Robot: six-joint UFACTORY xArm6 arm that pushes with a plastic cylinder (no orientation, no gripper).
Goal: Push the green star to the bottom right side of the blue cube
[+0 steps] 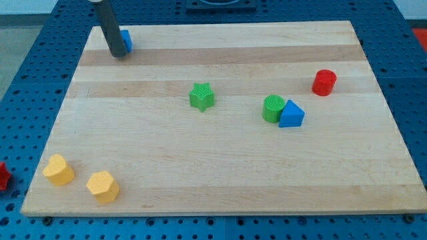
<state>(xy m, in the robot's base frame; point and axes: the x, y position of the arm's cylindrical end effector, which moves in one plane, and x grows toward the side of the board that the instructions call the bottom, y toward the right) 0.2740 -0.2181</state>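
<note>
The green star (201, 97) lies on the wooden board (220, 167) a little above its middle. The blue cube (126, 40) sits near the board's top left corner, mostly hidden behind my rod. My tip (118, 55) rests on the board right at the cube's left and lower side, touching or nearly touching it. The star is far to the lower right of the tip and the cube.
A green cylinder (273, 109) and a blue triangular block (291, 115) touch each other right of the star. A red cylinder (324, 82) stands near the right edge. Two yellow blocks (59, 169) (103, 186) lie at the bottom left. A red object (3, 176) sits off the board's left.
</note>
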